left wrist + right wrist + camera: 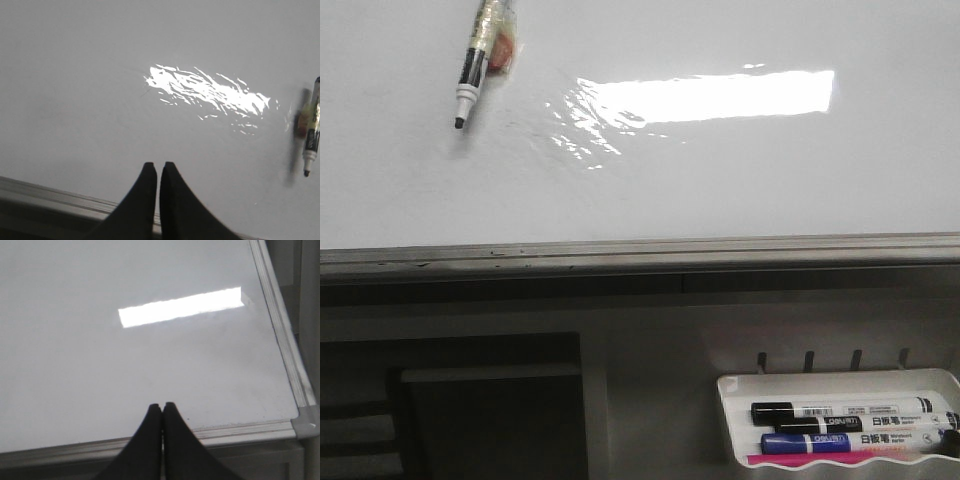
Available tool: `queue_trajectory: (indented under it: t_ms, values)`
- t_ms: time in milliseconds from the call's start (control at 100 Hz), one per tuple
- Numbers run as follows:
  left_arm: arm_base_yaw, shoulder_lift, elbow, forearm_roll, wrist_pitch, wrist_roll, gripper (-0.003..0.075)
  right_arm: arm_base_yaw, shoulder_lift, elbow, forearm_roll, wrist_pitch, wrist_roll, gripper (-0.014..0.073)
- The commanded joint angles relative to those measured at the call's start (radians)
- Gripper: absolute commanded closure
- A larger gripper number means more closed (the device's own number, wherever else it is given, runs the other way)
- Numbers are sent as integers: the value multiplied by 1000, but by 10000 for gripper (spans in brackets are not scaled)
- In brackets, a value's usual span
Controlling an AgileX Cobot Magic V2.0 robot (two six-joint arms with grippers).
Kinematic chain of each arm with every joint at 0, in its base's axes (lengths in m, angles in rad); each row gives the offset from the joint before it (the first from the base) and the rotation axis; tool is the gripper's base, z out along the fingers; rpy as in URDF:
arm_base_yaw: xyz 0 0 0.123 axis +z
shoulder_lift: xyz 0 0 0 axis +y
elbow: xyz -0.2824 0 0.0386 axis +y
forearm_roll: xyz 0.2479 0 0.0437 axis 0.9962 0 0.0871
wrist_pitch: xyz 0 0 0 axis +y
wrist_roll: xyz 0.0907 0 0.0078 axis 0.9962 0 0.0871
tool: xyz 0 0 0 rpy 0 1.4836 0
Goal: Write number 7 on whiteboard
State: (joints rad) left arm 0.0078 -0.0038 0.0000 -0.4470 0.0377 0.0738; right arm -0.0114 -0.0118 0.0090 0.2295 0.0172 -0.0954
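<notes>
The whiteboard (740,190) fills the upper front view, glossy white with a bright rectangular glare. The number 7 is not in view on it. An uncapped black marker (472,70) rests against the board at the upper left, tip down, wrapped in clear tape with an orange-red patch. The left wrist view shows the marker (311,137) at its edge, far from my left gripper (158,164), which is shut and empty over the whiteboard (90,100) near its rail. My right gripper (162,405) is shut and empty above the whiteboard (75,365) near its lower right corner. Neither gripper appears in the front view.
A grey metal rail (640,252) runs along the board's bottom edge. Below it at the right hangs a small white tray (732,400) holding black and blue capped markers (840,415). A plastic corner piece (307,424) closes the frame. A dark opening (490,410) lies at the lower left.
</notes>
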Motion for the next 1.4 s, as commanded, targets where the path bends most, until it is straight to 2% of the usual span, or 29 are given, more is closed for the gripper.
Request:
queue_trajectory:
  t_ms: [0,90,130,270,410,580,720,820,970,1011,1071,1181,1231,1291,1391]
  values:
    - [-5,-31,35,-131,-73,-5,741,-6,-19,31,91,-98,-6,657]
    - [-5,-31,33,-205,-84,-5,741,-6,-19,31,239,-102,-6,657]
    - [-5,-31,29,-225,-84,-5,741,-6,-19,31,260,-102,-6,657]
    - [-5,-28,-20,-244,-59,-5,741,-6,-19,-5,265,-76,-6,656]
    - [-5,30,-138,-224,45,2,741,-6,27,-114,265,66,-11,645]
    - [-5,215,-327,-88,245,2,741,-6,218,-272,211,273,-11,646]
    - [-5,357,-452,-80,356,52,741,-6,386,-397,168,401,-20,647]
    - [-7,427,-511,-82,398,91,740,6,466,-458,166,427,-30,646]
    - [-79,484,-552,-87,391,125,731,39,531,-497,166,429,-36,621]
    - [-99,496,-557,-87,386,160,705,44,544,-503,166,431,-55,586]
    - [-134,514,-561,-87,373,184,641,51,555,-511,169,436,-62,479]
    - [-181,554,-565,-102,339,186,450,55,565,-520,173,436,-62,232]
    - [-197,574,-565,-115,321,186,364,55,565,-522,173,434,-62,158]
    - [-215,606,-565,-136,293,186,292,55,565,-524,174,432,-62,127]
    - [-249,664,-565,-160,236,186,284,55,565,-524,174,430,-62,137]
